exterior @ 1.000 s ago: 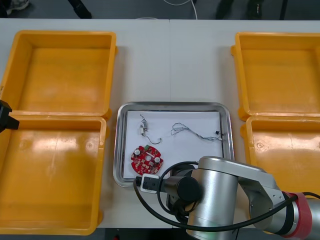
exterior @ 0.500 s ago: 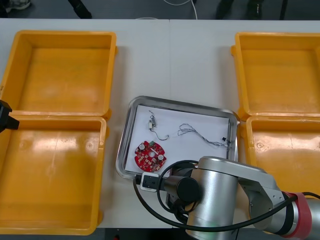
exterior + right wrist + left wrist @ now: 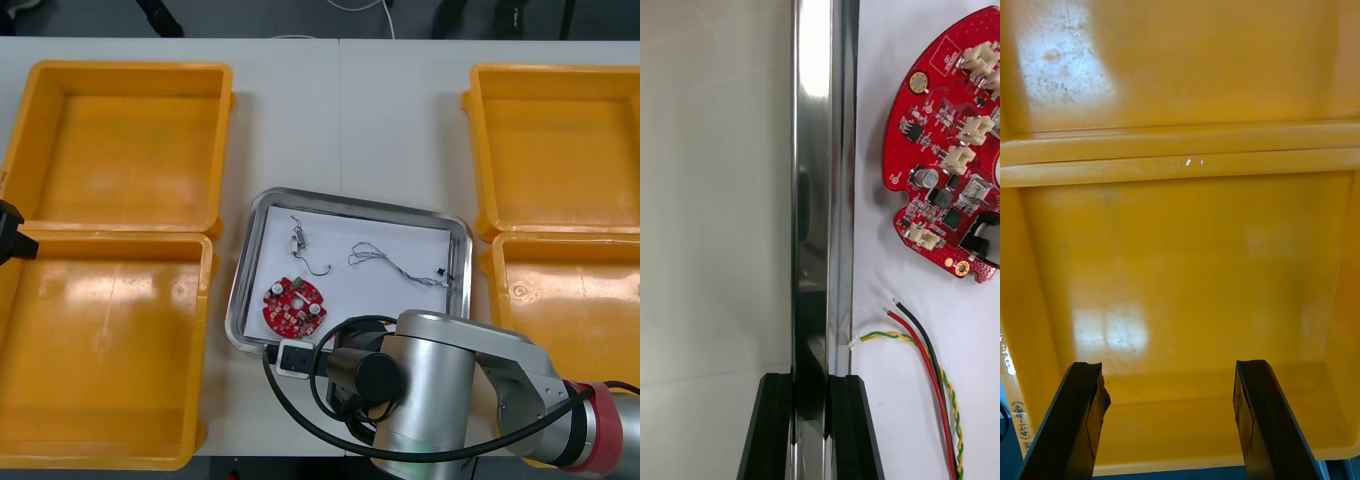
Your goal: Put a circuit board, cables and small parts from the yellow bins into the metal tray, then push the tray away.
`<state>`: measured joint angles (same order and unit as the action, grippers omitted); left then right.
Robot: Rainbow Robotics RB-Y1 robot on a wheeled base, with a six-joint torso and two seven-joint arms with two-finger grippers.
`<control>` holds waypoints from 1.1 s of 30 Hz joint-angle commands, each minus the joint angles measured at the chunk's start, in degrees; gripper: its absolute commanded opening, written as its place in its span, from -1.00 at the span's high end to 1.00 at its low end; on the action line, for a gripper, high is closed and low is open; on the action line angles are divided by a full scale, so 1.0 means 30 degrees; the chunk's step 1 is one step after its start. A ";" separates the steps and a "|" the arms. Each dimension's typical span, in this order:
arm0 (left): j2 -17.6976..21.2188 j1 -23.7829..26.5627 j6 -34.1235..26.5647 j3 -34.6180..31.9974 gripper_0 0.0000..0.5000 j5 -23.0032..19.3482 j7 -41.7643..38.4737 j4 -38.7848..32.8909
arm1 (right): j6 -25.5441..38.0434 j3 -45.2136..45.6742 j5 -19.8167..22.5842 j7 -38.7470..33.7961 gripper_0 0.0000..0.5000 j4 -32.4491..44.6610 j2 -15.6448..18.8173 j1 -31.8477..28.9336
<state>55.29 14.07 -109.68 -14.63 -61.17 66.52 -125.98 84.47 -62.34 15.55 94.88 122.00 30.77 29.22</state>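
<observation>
The metal tray, white inside, lies skewed between the bins. In it are a round red circuit board, a thin cable and a small metal part. In the right wrist view my right gripper is shut on the tray's shiny near rim, one finger on each side of it. Beside the rim lie the circuit board and a red, black and yellow cable. In the front view the right arm hides that gripper. My left gripper hangs open over a yellow bin.
Two yellow bins stand at the left and two at the right, with nothing visible in them. Bare table stretches beyond the tray's far rim. The left gripper's body shows at the far left edge.
The right gripper has shut on the tray's near rim. The tray has slid away from me and turned askew, its contents riding along. The left arm has stayed put.
</observation>
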 commanded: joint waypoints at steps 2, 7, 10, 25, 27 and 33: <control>0.0878 -0.0297 -0.0106 -0.0542 -1.00 0.0115 0.1000 -0.0281 | -0.0267 -0.0345 0.0148 0.0395 1.00 0.0290 0.0553 0.0776; 0.0878 -0.0297 -0.0106 -0.0542 -1.00 0.0115 0.1000 -0.0281 | -0.0325 -0.0403 0.0177 0.0483 1.00 0.0320 0.0904 0.0952; 0.0878 -0.0297 -0.0106 -0.0542 -1.00 0.0115 0.1000 -0.0281 | -0.0677 -0.0491 0.0206 0.0542 1.00 0.0349 0.1168 0.1069; 0.0878 -0.0297 -0.0106 -0.0542 -1.00 0.0115 0.1000 -0.0281 | -0.1409 -0.1809 0.0206 0.0454 1.00 0.0320 0.1754 0.2768; 0.0878 -0.0297 -0.0106 -0.0542 -1.00 0.0115 0.1000 -0.0281 | -0.1409 -0.1927 0.0206 0.0454 1.00 0.0320 0.1783 0.2973; 0.0878 -0.0297 -0.0106 -0.0542 -1.00 0.0115 0.1000 -0.0281 | -0.1409 -0.1927 0.0206 0.0454 1.00 0.0320 0.1842 0.3384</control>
<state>55.29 14.07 -109.68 -14.63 -61.17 66.52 -125.98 80.92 -67.39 15.85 94.90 121.99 35.15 36.99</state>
